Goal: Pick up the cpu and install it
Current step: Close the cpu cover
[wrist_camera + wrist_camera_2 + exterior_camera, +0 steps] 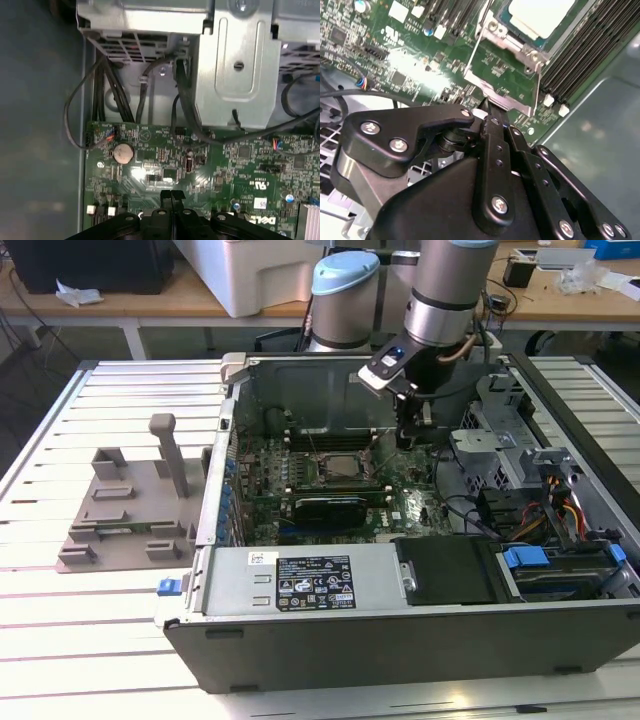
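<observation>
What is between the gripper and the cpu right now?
Nothing loose. The cpu lies inside the socket's metal frame, and the gripper, shut, hangs over the green board beside it. Only that frame's near edge lies between them.

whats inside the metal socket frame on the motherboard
The cpu lies inside the socket frame, its silver top showing. What lies under the chip is covered.
</observation>
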Available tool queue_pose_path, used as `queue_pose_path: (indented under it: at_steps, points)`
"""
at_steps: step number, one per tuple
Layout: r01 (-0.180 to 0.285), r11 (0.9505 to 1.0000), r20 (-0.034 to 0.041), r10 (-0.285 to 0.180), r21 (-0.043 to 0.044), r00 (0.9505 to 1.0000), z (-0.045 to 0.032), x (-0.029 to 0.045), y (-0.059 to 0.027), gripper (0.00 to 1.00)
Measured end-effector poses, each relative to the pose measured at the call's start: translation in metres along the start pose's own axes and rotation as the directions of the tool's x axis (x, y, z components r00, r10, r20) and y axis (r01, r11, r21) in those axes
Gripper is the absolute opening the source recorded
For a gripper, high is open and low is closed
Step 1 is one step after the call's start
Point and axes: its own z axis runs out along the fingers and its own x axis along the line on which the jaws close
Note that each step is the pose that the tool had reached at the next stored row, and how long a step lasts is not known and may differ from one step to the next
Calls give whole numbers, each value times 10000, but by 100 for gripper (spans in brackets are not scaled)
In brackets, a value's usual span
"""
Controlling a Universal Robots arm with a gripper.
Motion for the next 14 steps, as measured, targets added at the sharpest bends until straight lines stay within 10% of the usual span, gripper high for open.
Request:
queue_pose_path:
  at_steps: [14]
  points:
    - [1,10000,2,-1,-27,10000,13,14,-254,11]
